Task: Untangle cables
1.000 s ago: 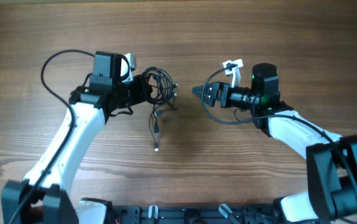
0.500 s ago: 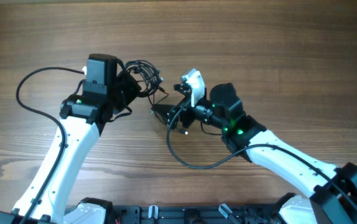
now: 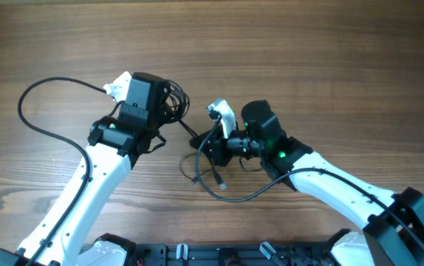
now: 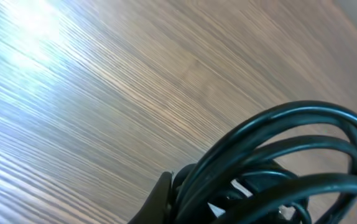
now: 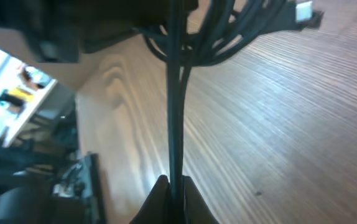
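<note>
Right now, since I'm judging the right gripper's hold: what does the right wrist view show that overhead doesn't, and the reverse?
Only right wrist: the right gripper pinches one strand, which runs straight up to the bunched cables, a plug end beside them. Only overhead: the left arm and right arm in part, the left gripper at the bunch. Both: the strand stretched between the grippers, and the wooden table.
</note>
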### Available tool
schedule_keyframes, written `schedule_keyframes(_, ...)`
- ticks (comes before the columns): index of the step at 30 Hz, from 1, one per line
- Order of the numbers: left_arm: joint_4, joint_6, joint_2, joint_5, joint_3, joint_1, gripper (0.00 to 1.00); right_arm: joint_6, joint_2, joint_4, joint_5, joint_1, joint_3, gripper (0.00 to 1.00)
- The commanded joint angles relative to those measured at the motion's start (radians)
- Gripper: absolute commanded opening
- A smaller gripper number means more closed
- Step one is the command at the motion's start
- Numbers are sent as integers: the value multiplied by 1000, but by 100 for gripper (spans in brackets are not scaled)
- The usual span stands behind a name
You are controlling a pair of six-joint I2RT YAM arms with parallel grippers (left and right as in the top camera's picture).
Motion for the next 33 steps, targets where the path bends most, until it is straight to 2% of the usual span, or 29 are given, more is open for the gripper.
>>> schedule_keyframes(1, 11, 58, -19, -228, 3, 23, 43, 27, -73, -27, -154, -52, -4, 5)
schedule_keyframes(3, -8, 58, -19, -221, 3, 23, 100, 26, -97, -27, -154, -86, -4, 5)
schedule_keyframes(6, -12, 46, -19, -129, 3, 23, 100, 35, -115, -27, -154, -133, -4, 5)
schedule_keyframes(9, 2, 46, -19, 158, 3, 23, 100, 36, -115, -43, -153, -154, -4, 4)
schedule_keyframes(11, 1, 3, -19, 270, 3, 23, 100, 39, -115, -51, -153, -153, -4, 4)
schedule_keyframes(12, 3, -36, -19, 314, 3, 23, 92, 56, -115, -45, -154, -153, -4, 4)
schedule_keyframes(13, 7, -38, -19, 364, 3, 23, 63, 71, -115, -32, -153, -153, -4, 5)
schedule_keyframes(14, 5, -13, -19, 392, 3, 23, 49, 90, -115, -21, -149, -154, -4, 4)
schedule_keyframes(15, 0, 48, -19, 400, 3, 22, 49, 105, -114, -14, -132, -154, -4, 5)
schedule_keyframes(16, -10, 94, -19, 402, 3, 22, 58, 117, -114, -16, -101, -154, -4, 4)
schedule_keyframes(17, -27, 115, -19, 399, 3, 22, 87, 120, -114, -21, -60, -154, -4, 5)
schedule_keyframes(18, -50, 118, -19, 399, 3, 25, 97, 124, -114, -28, -20, -154, -4, 5)
schedule_keyframes(21, -95, 116, -15, 399, 3, 25, 100, 111, -113, -11, 6, -154, -4, 5)
schedule_keyframes(24, -162, -12, -2, 401, 3, 25, 100, 113, -113, -8, 90, -154, -4, 4)
schedule_keyframes(27, -194, -33, 4, 408, -27, 25, 98, 116, -113, -8, 92, -154, -4, 5)
schedule_keyframes(33, 175, -34, 23, 619, -221, 25, 100, 116, -113, -10, 92, -154, -4, 5)
